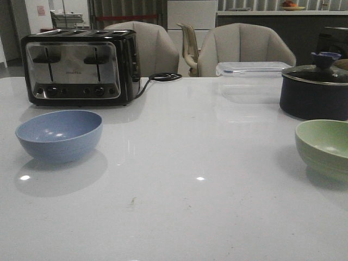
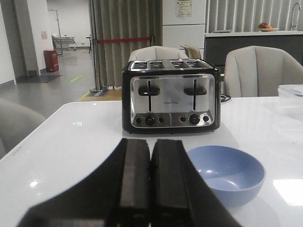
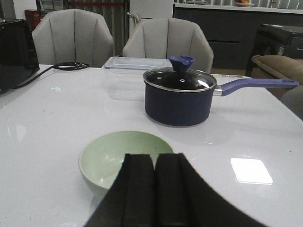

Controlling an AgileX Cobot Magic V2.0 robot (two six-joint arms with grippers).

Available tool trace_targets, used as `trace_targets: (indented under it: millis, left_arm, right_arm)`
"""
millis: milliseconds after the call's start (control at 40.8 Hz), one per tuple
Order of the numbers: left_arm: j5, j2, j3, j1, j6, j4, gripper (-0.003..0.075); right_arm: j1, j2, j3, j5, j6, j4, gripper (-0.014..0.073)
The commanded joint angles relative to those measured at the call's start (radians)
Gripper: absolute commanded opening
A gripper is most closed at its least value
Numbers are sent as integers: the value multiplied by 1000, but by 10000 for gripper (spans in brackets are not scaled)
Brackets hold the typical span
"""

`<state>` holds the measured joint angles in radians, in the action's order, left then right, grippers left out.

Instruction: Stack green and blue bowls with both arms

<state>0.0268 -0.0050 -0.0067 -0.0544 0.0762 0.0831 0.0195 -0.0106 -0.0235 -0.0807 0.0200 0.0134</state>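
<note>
Blue bowl [image 1: 59, 135]: upright, table's [image 1: 179, 163] left edge.
Green bowl [image 1: 324, 147]: upright, right edge.
Left gripper [image 2: 150, 184]: fingers closed, empty.
Right gripper [image 3: 155, 189]: fingers closed, empty.

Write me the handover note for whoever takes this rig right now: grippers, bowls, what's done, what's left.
Left gripper: shut, empty, above the table just short of the blue bowl.
Right gripper: shut, empty, just short of the green bowl.
Blue bowl: upright on the table's left side, in front of the toaster.
Green bowl: upright at the right edge, in front of the dark pot.
Done: nothing; the bowls sit far apart, neither gripped.
Left: open both grippers, pick up the bowls, bring them together and set one inside the other.
</note>
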Motion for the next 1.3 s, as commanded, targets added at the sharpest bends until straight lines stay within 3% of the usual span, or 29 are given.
trace_targets:
  millis: [0, 1005, 1275]
  left_arm:
    - [-80, -18, -30, -4, 4, -3, 99]
    - [-82, -18, -30, -4, 4, -3, 99]
    - [-186, -18, -91, -4, -1, -5, 99]
  right_arm:
    - [6, -19, 27, 89, -3, 11, 38]
    - [6, -19, 27, 92, -3, 11, 38]
    - [6, -19, 101, 141, -3, 11, 38]
